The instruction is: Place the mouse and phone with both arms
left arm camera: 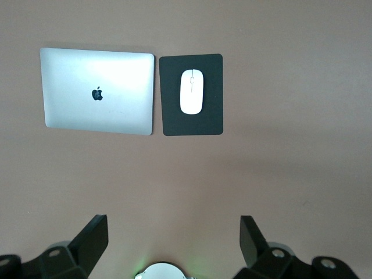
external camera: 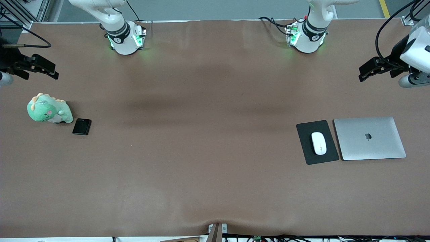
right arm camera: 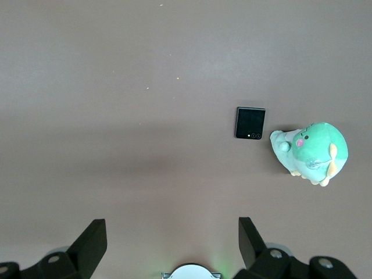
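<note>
The white mouse [external camera: 318, 143] lies on a dark mouse pad [external camera: 316, 158] toward the left arm's end of the table; it also shows in the left wrist view [left arm camera: 191, 91]. The black phone [external camera: 81, 126] lies flat beside a green plush toy toward the right arm's end, and shows in the right wrist view [right arm camera: 250, 122]. My left gripper [external camera: 364, 72] hangs open and empty high over the table's left-arm end [left arm camera: 174, 235]. My right gripper [external camera: 50, 70] hangs open and empty over the right-arm end [right arm camera: 172, 238].
A closed silver laptop [external camera: 369, 138] lies beside the mouse pad, at the left arm's end. A green plush dinosaur [external camera: 48, 110] sits touching or nearly touching the phone. The brown table [external camera: 201, 134] stretches wide between the two groups.
</note>
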